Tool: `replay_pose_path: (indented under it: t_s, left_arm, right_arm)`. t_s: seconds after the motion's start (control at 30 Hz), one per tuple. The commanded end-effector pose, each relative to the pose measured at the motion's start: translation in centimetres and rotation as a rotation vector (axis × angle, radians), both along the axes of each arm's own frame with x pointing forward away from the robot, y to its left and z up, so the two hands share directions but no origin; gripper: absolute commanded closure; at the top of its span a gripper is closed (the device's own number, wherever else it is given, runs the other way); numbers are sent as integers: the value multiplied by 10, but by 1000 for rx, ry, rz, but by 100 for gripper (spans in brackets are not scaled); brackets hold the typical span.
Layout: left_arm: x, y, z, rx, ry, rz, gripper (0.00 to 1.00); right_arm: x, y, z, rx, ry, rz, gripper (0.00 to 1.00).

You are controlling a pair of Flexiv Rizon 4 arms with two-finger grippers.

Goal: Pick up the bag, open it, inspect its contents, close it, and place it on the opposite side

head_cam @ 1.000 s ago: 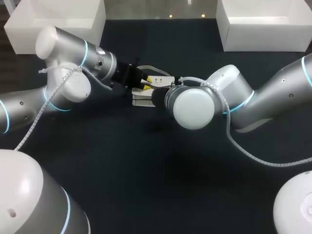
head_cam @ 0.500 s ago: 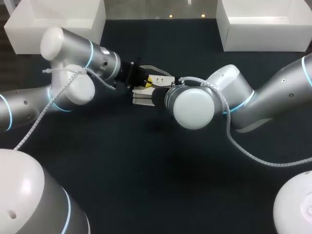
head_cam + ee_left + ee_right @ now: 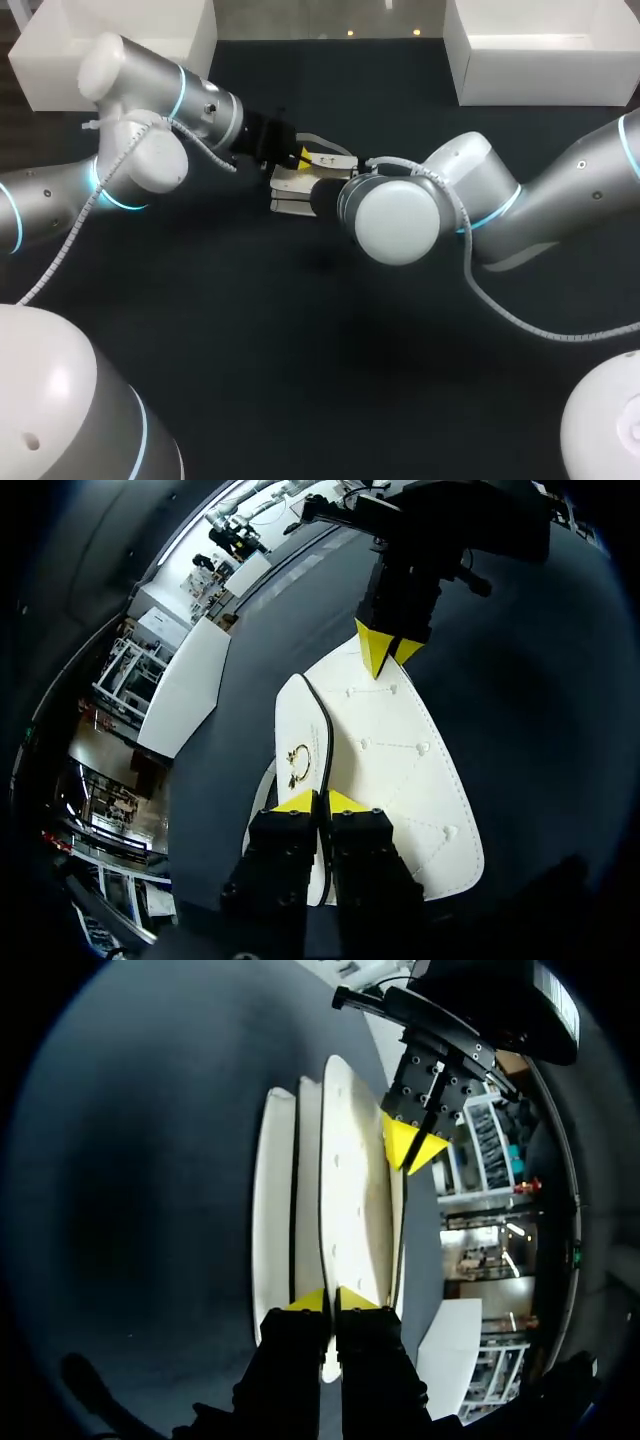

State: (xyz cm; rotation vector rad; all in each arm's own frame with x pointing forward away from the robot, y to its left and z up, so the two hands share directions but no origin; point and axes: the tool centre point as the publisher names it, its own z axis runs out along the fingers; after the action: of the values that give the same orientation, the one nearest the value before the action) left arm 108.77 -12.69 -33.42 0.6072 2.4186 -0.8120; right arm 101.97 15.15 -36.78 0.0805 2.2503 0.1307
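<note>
A white quilted bag (image 3: 289,189) with a gold ring clasp (image 3: 298,765) rests on the dark table, toward the back, between my two grippers. My left gripper (image 3: 304,157) comes in from the left and is shut on the thin, dark-edged flap (image 3: 318,742) of the bag (image 3: 400,770). In the left wrist view its yellow tips (image 3: 320,802) pinch that edge. From the opposite end, my right gripper (image 3: 331,1300) is shut on the bag's edge (image 3: 345,1200). In the head view the right wrist (image 3: 395,215) hides that gripper. Each wrist view shows the other gripper's yellow tips at the bag's far end. A thin strap (image 3: 318,141) loops behind the bag.
A white box (image 3: 110,50) stands at the table's back left and another white box (image 3: 540,60) at the back right. My two arms cross the middle band of the table. Dark tabletop (image 3: 320,380) lies in front of the bag.
My left gripper has closed on the bag's flap, and its wrist and elbow have swung up and back. The right arm and the bag have barely moved.
</note>
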Motion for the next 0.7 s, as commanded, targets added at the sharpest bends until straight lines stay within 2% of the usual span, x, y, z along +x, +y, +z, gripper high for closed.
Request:
replay_pose_path:
  t_s: [0.03,0.27,0.7]
  left_arm:
    - [13,4,15,36,68,4,100]
    - [20,5,26,51,130,46,100]
    - [26,9,29,12,239,77,100]
  right_arm:
    - [-2,-1,-3,0,-3,-1,100]
    - [-2,-1,-3,0,-3,-1,100]
    - [-2,-1,-3,0,-3,-1,100]
